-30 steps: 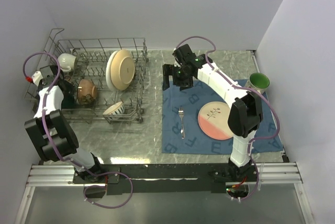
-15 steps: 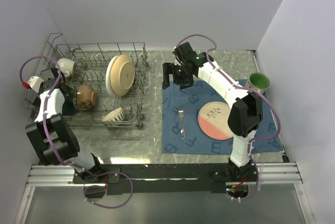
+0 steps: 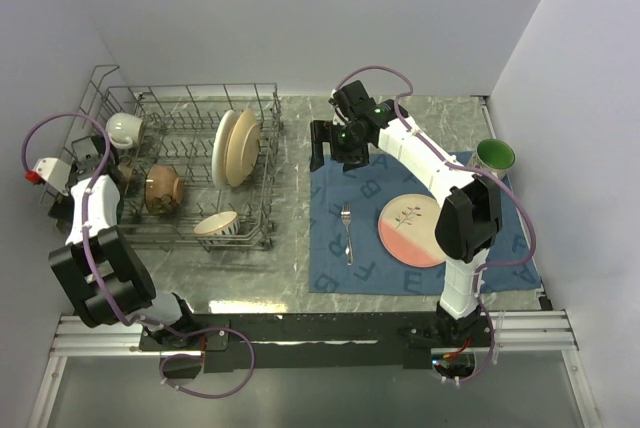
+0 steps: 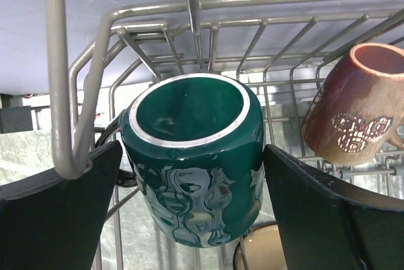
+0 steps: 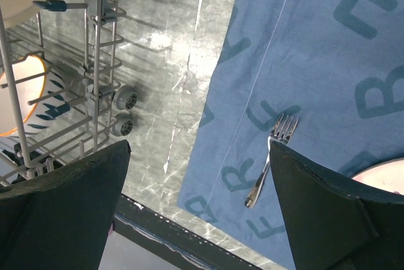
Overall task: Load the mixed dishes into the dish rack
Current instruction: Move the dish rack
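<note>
The grey wire dish rack stands at the left. It holds a white mug, a brown mug, an upright tan plate and a small bowl. My left gripper is at the rack's left end, open wide. A dark green mug lies bottom-up between its fingers, which stand very close on both sides. The brown mug is to its right. My right gripper is open and empty above the mat's far left corner. On the mat lie a fork, also in the right wrist view, and a pink-and-cream plate.
The blue lettered placemat covers the right half of the marble table. A green bowl sits at its far right corner. The rack's wheels and wire side show at the left of the right wrist view. Walls close in at left, back and right.
My left arm has drawn back to the left. The rack has shifted slightly toward the near edge and the tan plate now stands more edge-on. The right arm has not moved.
</note>
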